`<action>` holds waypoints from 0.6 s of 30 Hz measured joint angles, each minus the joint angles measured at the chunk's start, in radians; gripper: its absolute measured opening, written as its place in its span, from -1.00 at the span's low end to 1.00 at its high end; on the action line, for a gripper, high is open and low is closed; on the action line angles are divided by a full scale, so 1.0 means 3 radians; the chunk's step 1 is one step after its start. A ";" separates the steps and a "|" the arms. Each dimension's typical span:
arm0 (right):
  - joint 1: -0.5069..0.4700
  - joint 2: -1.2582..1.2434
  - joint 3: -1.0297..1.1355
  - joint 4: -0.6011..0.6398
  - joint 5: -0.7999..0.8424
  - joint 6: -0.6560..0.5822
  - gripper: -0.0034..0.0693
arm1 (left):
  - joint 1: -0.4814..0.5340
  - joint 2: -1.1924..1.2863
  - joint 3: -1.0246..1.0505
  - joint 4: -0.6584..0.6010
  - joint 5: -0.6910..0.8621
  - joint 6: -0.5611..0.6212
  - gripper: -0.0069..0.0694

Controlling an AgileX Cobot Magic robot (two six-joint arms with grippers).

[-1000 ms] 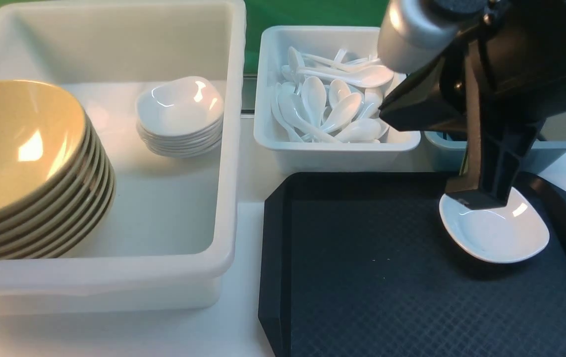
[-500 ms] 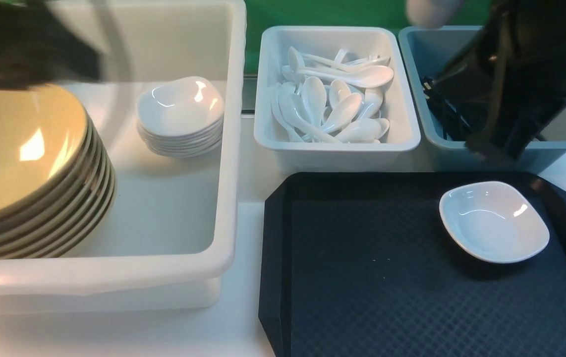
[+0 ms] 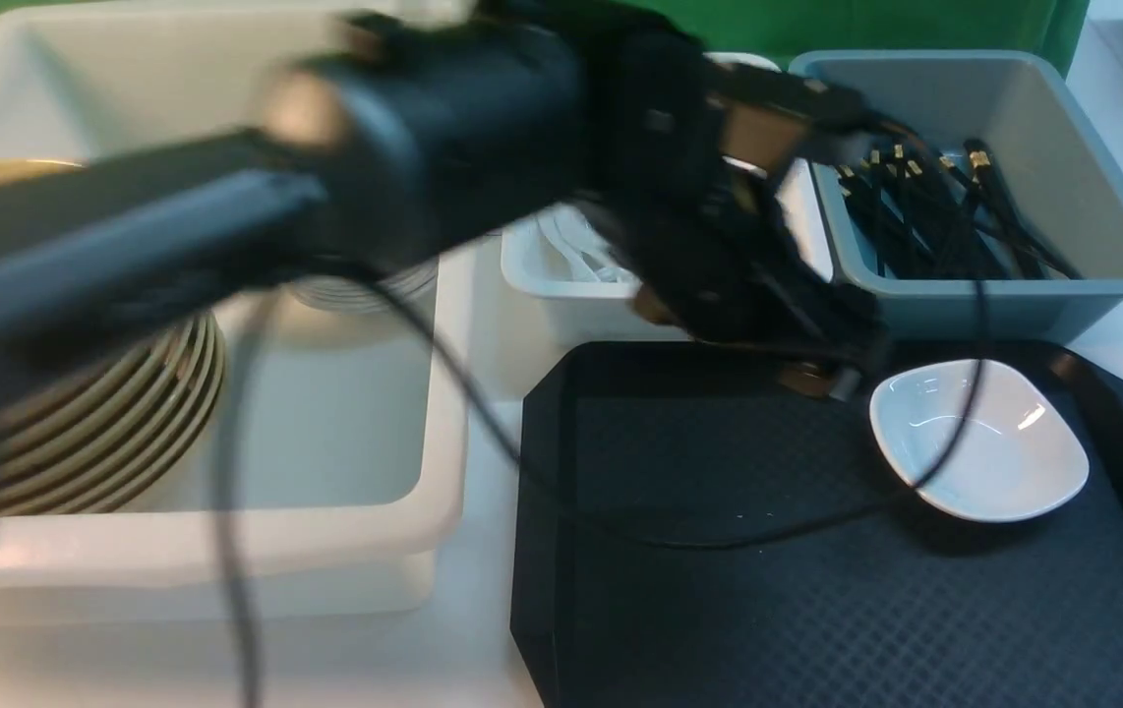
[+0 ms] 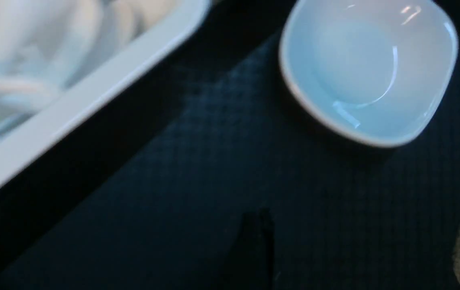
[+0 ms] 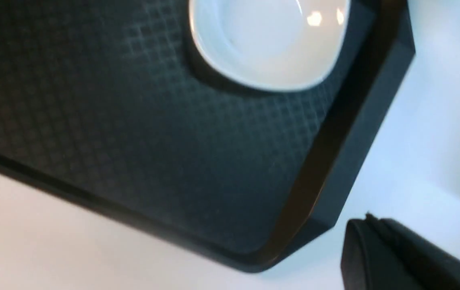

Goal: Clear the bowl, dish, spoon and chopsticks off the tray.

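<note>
The dish (image 3: 979,442) sits upright and empty on the tray (image 3: 719,590), in the tray's upper right part as the front view shows it, close to the back rim. Nothing else lies on the tray; a loop of the left arm's black cable (image 3: 679,541) hangs in the air above it and the dish.

The left arm (image 3: 375,167), badly blurred, stretches from the left edge of the frame to the centre. The left gripper (image 3: 817,374) hangs over the tray's back edge, just beside the dish's left rim and not touching it. Blur hides how far its fingers are spread, and its wrist camera shows only the dish (image 4: 369,68), the tray (image 4: 214,181), part of the spoon tub and dark smudges. The right wrist camera shows the dish (image 5: 266,40), a tray corner (image 5: 133,141) and one dark piece of the right gripper (image 5: 399,257); its finger spread cannot be told either.

At upper right, the blue-grey tub (image 3: 1063,128) holds the chopsticks (image 3: 916,216). Left of it, the small white tub (image 3: 561,285) with spoons (image 3: 571,246) is mostly hidden behind the arm. The big white tub (image 3: 227,541) at left holds stacked bowls (image 3: 109,423).
</note>
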 joint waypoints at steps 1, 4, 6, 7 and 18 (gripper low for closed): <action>0.0000 -0.0092 0.0060 0.0025 -0.0003 0.0004 -0.81 | -0.0020 0.0096 -0.0075 -0.0060 -0.0015 0.0024 0.68; 0.0000 -0.0351 0.0227 0.0094 0.0004 -0.0002 -0.81 | -0.0060 0.0547 -0.0400 -0.0212 -0.0118 0.0103 0.68; 0.0000 -0.0502 0.0315 0.0112 0.0035 -0.0023 -0.81 | -0.0068 0.0821 -0.0605 -0.0297 -0.0200 0.0109 0.67; 0.0000 -0.0579 0.0352 0.0115 0.0044 -0.0023 -0.81 | -0.0068 0.0947 -0.0698 -0.0331 -0.0241 0.0109 0.67; 0.0000 -0.0801 0.0394 0.0123 0.0066 -0.0088 -0.81 | -0.0068 0.1677 -0.1373 -0.0458 -0.0430 0.0063 0.61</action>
